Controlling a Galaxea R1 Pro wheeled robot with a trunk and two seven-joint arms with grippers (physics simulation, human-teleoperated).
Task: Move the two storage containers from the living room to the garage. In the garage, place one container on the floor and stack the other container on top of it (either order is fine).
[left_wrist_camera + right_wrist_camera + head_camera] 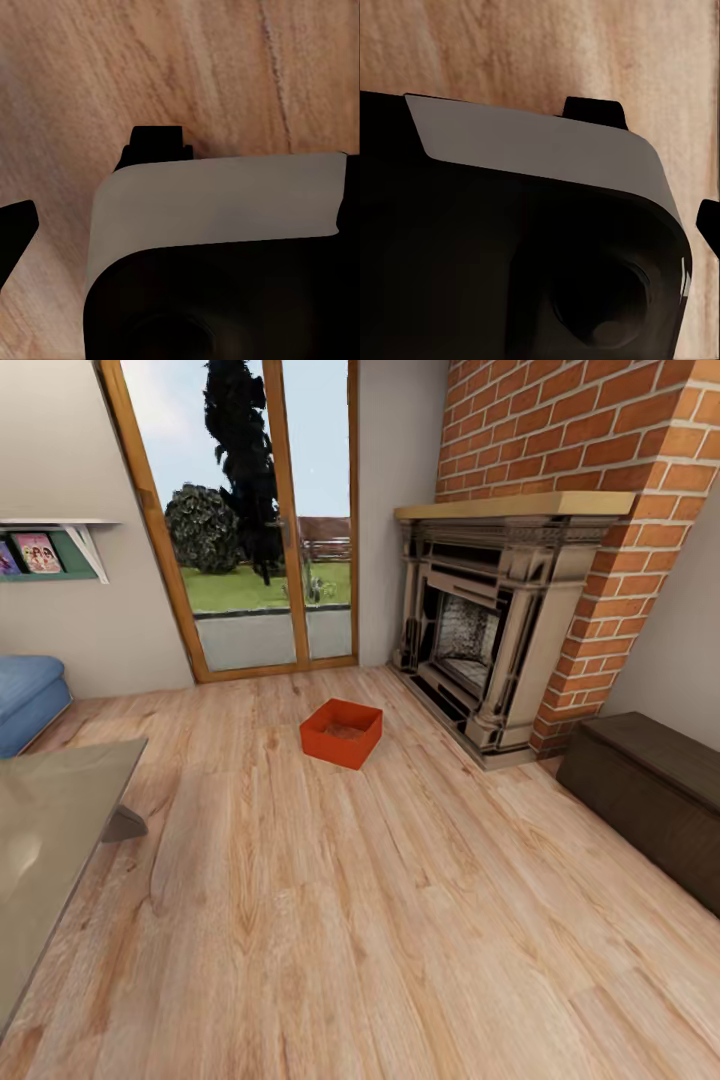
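One orange-red storage container [342, 732] sits on the living room's light wood-plank floor [330, 920], in front of the red-brick fireplace [480, 630] and some way ahead of me. It is open-topped and nothing touches it. The other container is out of view. In the left wrist view the left gripper [86, 187] hangs over the planks, its dark fingertips [157, 144] apart and empty. The right gripper [652, 165] in the right wrist view also has its fingertips [594, 111] spread with nothing held. A grey and black part of my body [217, 210] lies below both.
A long low dark-brown cabinet [650, 780] stands at the right wall. At the left are a glass-topped table [50, 830] and a blue sofa [25, 695]. A wood-framed glass door [250, 520] is at the back. Open planks stretch between me and the container.
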